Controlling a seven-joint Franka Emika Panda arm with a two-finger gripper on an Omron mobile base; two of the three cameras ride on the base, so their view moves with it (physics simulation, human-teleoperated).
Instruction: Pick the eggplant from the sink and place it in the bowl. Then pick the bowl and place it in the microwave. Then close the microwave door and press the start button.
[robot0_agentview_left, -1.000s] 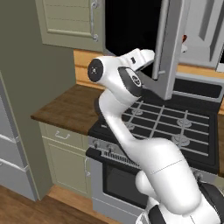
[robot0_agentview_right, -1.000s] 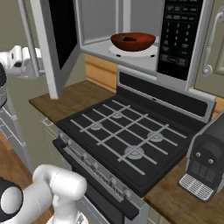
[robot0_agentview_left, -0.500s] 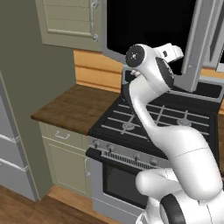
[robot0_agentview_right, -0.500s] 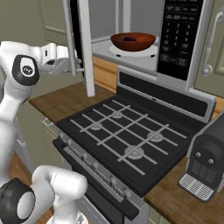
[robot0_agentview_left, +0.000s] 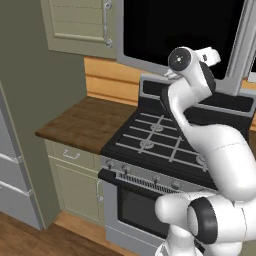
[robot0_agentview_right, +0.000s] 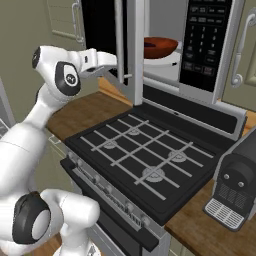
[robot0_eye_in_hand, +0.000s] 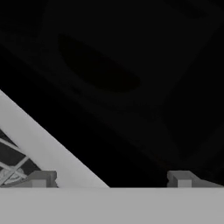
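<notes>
Hand (robot0_agentview_right: 114, 59): fully open, empty, pressed against outer glass of half-closed microwave door (robot0_agentview_right: 131, 45); bowl (robot0_agentview_right: 160, 46) inside, beyond.

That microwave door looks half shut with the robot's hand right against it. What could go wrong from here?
1. The open fingers sit right at the black glass of the microwave door; they might slide off the panel instead of pushing it.
2. The bowl sits well inside the microwave; the door should clear it.
</notes>
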